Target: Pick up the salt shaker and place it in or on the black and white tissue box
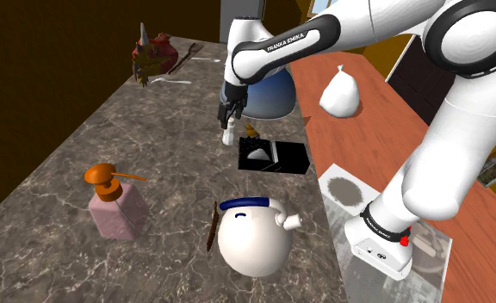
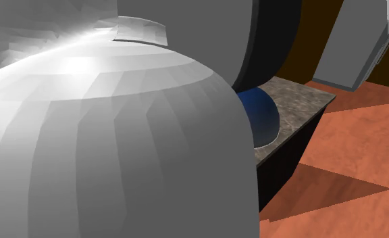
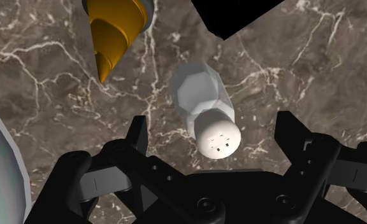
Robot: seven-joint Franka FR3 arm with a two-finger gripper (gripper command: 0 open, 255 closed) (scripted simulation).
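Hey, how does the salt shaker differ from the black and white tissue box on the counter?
Colour: the salt shaker is plain pale white, the tissue box black with a white patch on top. Shape: the shaker is rounded with a holed cap; the box is low and square-edged. Place: the shaker sits between the open fingers, untouched; the box lies outside them. Both rest on the marbled counter.

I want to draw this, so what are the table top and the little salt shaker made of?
The table top looks like smooth stone, perhaps marble: dark brown-grey with thin white veins. The salt shaker is drawn plain whitish grey, matte, with small holes in its rounded cap; its material is unclear.
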